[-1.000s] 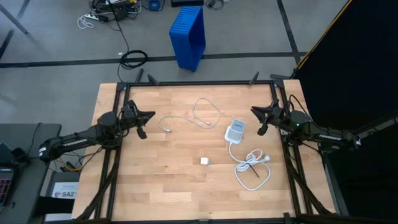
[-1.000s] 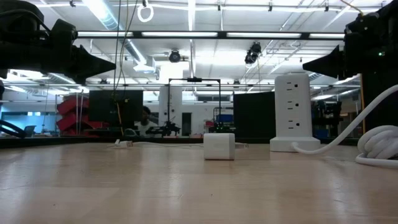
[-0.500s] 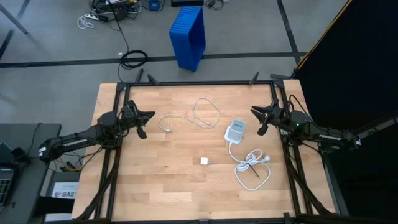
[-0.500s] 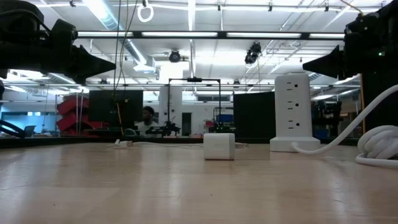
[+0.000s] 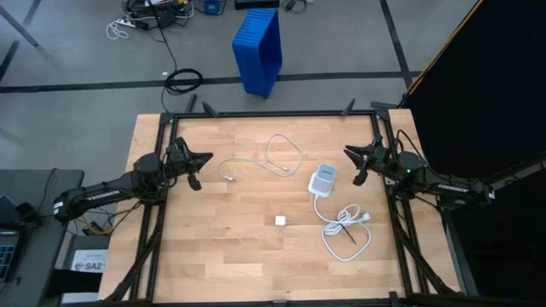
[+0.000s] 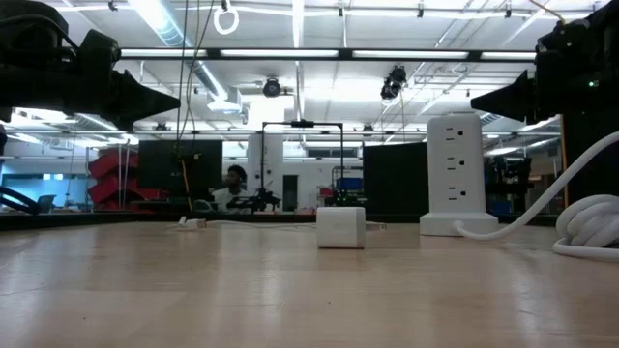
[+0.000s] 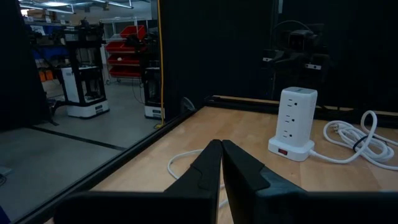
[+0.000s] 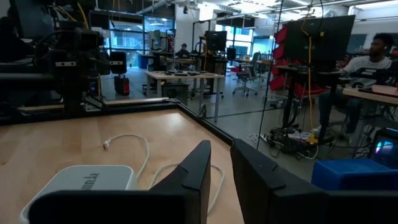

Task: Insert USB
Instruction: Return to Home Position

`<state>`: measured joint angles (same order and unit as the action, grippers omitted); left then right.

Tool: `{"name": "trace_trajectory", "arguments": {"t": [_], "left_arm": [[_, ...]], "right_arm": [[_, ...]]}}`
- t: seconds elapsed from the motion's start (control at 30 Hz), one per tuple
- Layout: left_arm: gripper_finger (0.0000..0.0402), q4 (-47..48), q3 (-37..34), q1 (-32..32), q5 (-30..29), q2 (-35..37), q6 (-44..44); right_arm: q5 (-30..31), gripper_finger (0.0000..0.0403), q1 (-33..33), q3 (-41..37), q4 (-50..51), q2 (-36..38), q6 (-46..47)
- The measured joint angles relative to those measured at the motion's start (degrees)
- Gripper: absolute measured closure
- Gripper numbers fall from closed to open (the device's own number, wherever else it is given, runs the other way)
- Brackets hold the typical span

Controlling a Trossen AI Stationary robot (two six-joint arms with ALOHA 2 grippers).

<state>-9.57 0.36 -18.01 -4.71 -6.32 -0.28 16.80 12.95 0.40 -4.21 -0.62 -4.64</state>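
Note:
The USB (image 5: 273, 159), a thin white cable, lies in a loose loop on the wooden table at the middle far side, with one plug end (image 5: 224, 177) toward the left; it also shows in the wrist views (image 7: 180, 158) (image 8: 134, 146). The white socket block (image 5: 322, 179) (image 6: 455, 174) stands upright to its right. My left gripper (image 5: 209, 157) (image 7: 221, 142) hovers shut at the table's left side, level, pointing toward the cable. At the right side my right gripper (image 5: 346, 152) (image 8: 221, 149) hovers level, with a narrow gap between its fingers and nothing in it.
A small white cube (image 5: 281, 221) (image 6: 340, 227) sits near the table's middle. The thick white power cord (image 5: 345, 230) coils near the right, joined to the socket block. A blue crate (image 5: 258, 47) stands on the floor beyond the far edge. Black frame rails (image 5: 273, 113) border the table.

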Motion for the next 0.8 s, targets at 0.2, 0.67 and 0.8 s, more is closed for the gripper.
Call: {"name": "trace_trajectory", "arguments": {"t": [0.2, 0.67, 0.8], "left_arm": [[0.0401, 0.0, 0.0, 0.0, 0.0, 0.0, 0.0], [0.0401, 0.0, 0.0, 0.0, 0.0, 0.0, 0.0], [0.0401, 0.0, 0.0, 0.0, 0.0, 0.0, 0.0]], "right_arm": [[0.0, 0.0374, 0.0, 0.0, 0.0, 0.0, 0.0], [0.0, 0.0367, 0.0, 0.0, 0.0, 0.0, 0.0], [0.0, 0.0361, 0.0, 0.0, 0.0, 0.0, 0.0]]}}
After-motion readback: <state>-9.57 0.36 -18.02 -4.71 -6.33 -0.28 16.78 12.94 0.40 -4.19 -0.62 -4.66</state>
